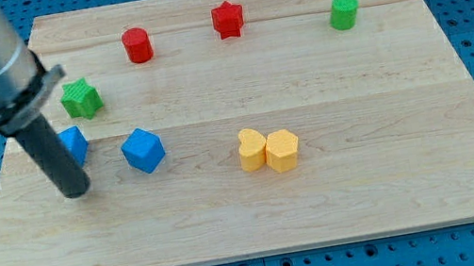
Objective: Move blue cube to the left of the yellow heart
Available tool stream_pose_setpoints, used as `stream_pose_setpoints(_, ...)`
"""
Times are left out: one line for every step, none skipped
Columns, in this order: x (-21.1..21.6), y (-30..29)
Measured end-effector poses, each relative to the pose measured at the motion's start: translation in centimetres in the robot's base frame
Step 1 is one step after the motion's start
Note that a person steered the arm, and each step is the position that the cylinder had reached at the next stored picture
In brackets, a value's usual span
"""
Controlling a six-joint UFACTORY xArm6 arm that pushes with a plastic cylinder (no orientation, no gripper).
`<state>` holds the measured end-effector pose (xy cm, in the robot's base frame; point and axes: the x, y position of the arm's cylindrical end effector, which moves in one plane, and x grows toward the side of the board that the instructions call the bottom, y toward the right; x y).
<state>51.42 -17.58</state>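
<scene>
The blue cube (pixel 142 150) sits on the wooden board left of centre. The yellow heart (pixel 251 149) lies right of it, near the board's middle, touching a yellow hexagonal block (pixel 283 150) on its right. My tip (pixel 75 191) rests on the board to the left of the blue cube, a short gap away. A second blue block (pixel 76 143) is partly hidden behind the rod, just above the tip.
A green star (pixel 80 99) sits above the rod at the left. A red cylinder (pixel 137 46) and a red star (pixel 227 19) stand near the top edge. A green cylinder (pixel 344 12) is at the top right. The board's (pixel 396 174) left edge is close to the tip.
</scene>
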Motion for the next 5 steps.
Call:
stream_pose_setpoints(0.1,4.0)
stream_pose_setpoints(0.1,6.8)
stream_pose_setpoints(0.0,7.9)
stream_pose_setpoints(0.7,4.9)
stream_pose_setpoints(0.2,0.3)
